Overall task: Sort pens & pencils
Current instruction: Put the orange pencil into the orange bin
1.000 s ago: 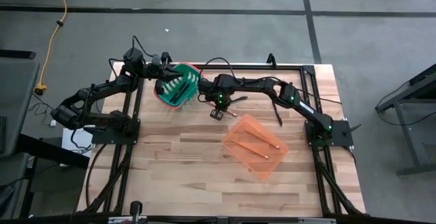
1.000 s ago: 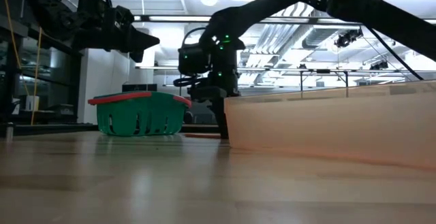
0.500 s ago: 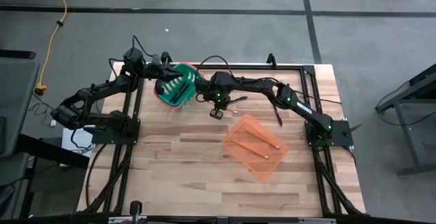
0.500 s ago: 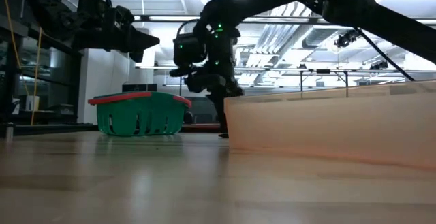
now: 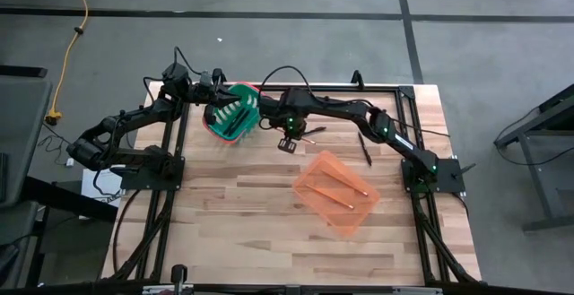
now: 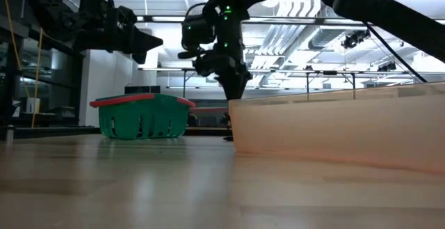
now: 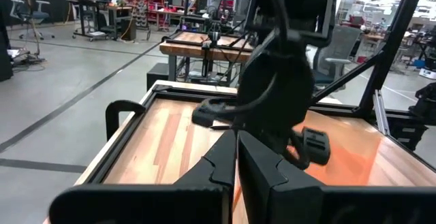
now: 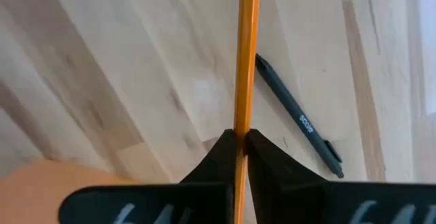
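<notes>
- A wooden table fills the middle of the high view, grey floor around it.
- Right of centre lies an orange basket with two pencils inside.
- Above it, the right gripper is clenched on a pencil, raised off the table.
- Two pens lie right of it.
- Upper left, a green basket holds pens; the left gripper, closed and empty, hovers beside it.
</notes>
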You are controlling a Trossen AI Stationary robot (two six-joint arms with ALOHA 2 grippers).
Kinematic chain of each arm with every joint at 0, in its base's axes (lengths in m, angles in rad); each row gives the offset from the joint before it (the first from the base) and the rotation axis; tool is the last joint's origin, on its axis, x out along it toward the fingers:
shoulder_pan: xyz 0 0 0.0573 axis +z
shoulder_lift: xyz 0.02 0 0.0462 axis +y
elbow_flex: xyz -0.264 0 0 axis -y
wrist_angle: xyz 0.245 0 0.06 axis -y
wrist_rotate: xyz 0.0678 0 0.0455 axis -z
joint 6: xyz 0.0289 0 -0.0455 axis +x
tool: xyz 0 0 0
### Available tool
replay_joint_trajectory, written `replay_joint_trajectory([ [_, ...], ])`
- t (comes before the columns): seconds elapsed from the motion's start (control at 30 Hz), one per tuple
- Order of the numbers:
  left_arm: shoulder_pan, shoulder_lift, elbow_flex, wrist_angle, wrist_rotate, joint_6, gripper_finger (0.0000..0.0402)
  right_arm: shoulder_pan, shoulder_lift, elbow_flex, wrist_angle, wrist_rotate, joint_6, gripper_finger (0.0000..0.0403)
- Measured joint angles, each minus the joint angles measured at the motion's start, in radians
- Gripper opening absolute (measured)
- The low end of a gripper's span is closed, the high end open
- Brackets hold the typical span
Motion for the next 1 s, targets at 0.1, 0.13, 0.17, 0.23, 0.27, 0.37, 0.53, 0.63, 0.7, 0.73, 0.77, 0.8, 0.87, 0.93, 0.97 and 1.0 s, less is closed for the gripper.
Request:
replay_joint_trajectory([
  [0.1, 0.000, 0.000, 0.000, 0.000, 0.000, 0.000, 0.0005, 0.012, -0.032, 0.000, 0.001, 0.000, 0.002, 0.0002],
  [0.13, 0.000, 0.000, 0.000, 0.000, 0.000, 0.001, 0.0005, 0.017, -0.046, 0.000, -0.001, 0.000, 0.002, 0.0002],
  [0.17, 0.000, 0.000, 0.000, 0.000, 0.000, 0.001, 0.0005, 0.023, -0.060, 0.000, 0.001, 0.000, 0.002, 0.0002],
  [0.23, 0.000, 0.000, 0.000, 0.000, -0.005, 0.005, 0.0005, 0.037, -0.085, 0.000, 0.000, -0.002, 0.002, 0.0002],
  [0.27, 0.000, 0.000, 0.000, 0.000, -0.011, 0.005, 0.0005, 0.046, -0.096, 0.000, 0.000, -0.007, 0.006, 0.0002],
  [0.37, 0.000, 0.000, 0.000, -0.001, -0.018, 0.005, 0.0005, 0.075, -0.134, 0.000, -0.018, -0.025, 0.032, 0.0002],
  [0.53, 0.000, 0.000, 0.000, -0.001, -0.019, 0.005, 0.0005, 0.129, -0.177, 0.000, -0.072, -0.032, 0.096, 0.0002],
  [0.63, -0.001, 0.000, 0.000, -0.001, -0.019, 0.005, 0.0005, 0.161, -0.191, 0.000, -0.083, -0.040, 0.117, 0.0002],
  [0.7, -0.001, 0.000, 0.000, -0.001, -0.019, 0.005, 0.0005, 0.178, -0.195, 0.000, -0.083, -0.072, 0.125, 0.0002],
  [0.73, -0.001, 0.000, 0.000, -0.001, -0.019, 0.005, 0.0005, 0.187, -0.195, 0.000, -0.082, -0.085, 0.126, 0.0002],
  [0.77, -0.001, 0.000, 0.000, -0.001, -0.019, 0.005, 0.0005, 0.196, -0.195, 0.000, -0.083, -0.097, 0.128, 0.0002],
  [0.8, -0.001, 0.000, 0.000, 0.000, -0.019, 0.005, 0.0005, 0.206, -0.195, 0.000, -0.082, -0.100, 0.134, 0.0002],
  [0.87, -0.001, 0.000, 0.000, 0.000, -0.019, 0.004, 0.0005, 0.223, -0.195, 0.000, -0.082, -0.102, 0.156, 0.0002],
  [0.93, -0.001, 0.000, 0.000, 0.000, -0.023, 0.004, 0.0005, 0.240, -0.195, 0.000, -0.082, -0.102, 0.173, 0.0002],
  [0.97, -0.001, 0.000, 0.000, 0.002, -0.029, 0.004, 0.0005, 0.249, -0.195, 0.000, -0.082, -0.102, 0.181, 0.0002],
  [1.0, -0.001, 0.000, 0.000, 0.006, -0.034, -0.001, 0.0005, 0.257, -0.195, 0.000, -0.082, -0.099, 0.189, 0.0002],
])
